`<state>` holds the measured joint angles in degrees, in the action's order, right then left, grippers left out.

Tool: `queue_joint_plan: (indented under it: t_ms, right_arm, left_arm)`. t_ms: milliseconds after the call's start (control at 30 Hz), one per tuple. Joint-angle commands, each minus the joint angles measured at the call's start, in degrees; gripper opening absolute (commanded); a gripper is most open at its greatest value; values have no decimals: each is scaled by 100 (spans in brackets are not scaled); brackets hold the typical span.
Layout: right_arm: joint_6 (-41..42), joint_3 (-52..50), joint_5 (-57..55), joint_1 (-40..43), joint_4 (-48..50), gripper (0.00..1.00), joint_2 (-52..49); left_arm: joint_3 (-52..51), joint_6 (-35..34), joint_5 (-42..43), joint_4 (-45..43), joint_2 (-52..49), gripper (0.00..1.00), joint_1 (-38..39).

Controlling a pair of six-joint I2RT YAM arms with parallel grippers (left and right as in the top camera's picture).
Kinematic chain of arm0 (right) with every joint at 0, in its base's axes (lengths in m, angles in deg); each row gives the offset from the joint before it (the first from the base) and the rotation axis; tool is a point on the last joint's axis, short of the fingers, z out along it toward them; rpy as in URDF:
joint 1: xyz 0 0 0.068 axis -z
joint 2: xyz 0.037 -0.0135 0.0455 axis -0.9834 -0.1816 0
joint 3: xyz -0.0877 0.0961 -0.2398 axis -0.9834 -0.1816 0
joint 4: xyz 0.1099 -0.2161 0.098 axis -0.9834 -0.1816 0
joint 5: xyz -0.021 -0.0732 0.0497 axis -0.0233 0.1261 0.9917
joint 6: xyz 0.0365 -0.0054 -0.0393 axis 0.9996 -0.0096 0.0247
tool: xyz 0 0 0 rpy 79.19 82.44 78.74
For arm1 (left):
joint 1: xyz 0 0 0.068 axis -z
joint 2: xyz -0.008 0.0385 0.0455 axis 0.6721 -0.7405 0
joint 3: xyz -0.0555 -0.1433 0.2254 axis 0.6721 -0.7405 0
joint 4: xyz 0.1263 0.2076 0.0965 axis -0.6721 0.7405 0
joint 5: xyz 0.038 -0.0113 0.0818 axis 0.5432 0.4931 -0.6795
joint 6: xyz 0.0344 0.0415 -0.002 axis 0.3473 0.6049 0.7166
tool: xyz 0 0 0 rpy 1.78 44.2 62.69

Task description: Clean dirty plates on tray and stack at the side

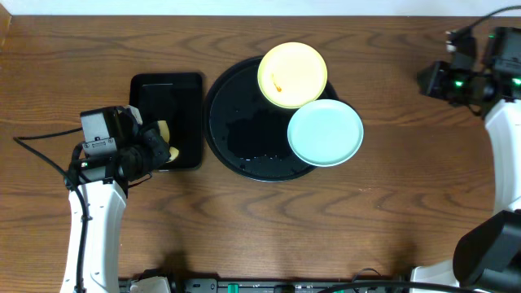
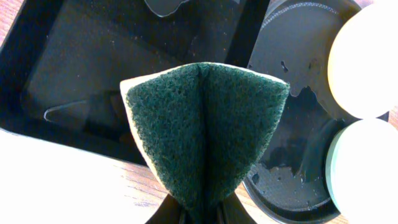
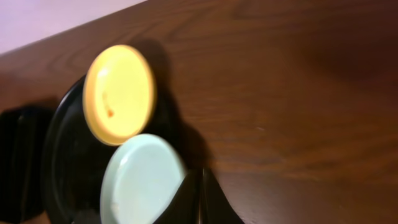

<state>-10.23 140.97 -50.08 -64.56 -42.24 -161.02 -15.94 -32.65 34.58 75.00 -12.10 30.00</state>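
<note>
The left tool is clenched on a sponge, which is folded in half with its dark green scouring face outward and a pale yellow edge showing. It hangs over the 6 o'clock side of the rectangular black tray. That tray lies just beside the round black tray, at its 9 o'clock. On the round tray's glossy, wet-looking surface sit two plates. The yellow plate, with a small orange smear, sits at 1 o'clock and overhangs the rim. The mint-green plate sits at 4 o'clock and also reaches past the rim. The two touch where their edges meet. The right tool is well apart from them, above the bare bench out at the tray's 2 o'clock. Its fingers are drawn together with only a thin line between them and nothing held.
</note>
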Motion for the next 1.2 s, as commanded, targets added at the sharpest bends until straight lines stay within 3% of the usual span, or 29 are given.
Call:
queue_joint_plan:
  t_ms: [0,200,333,467,867,1167]
  right_arm:
    - [-197,-37,166,260,-188,17,-28]
    - [-1102,-37,726,-162,-981,47,-28]
    - [-1174,-39,28,-973,-1095,52,-31]
    - [-1019,-39,-660,-1961,-1075,53,-39]
    - [-612,-39,-1775,-4395,-404,50,-542]
    - [-127,-39,-3543,-5355,129,37,-1517]
  left_arm:
    - [87,76,55,-15,0,8,-20]
    - [85,76,55,-13,0,8,-20]
    - [85,76,55,-9,0,8,-20]
    - [85,76,55,33,0,13,-20]
    - [85,76,52,52,0,13,-20]
    - [85,76,55,55,0,13,-20]
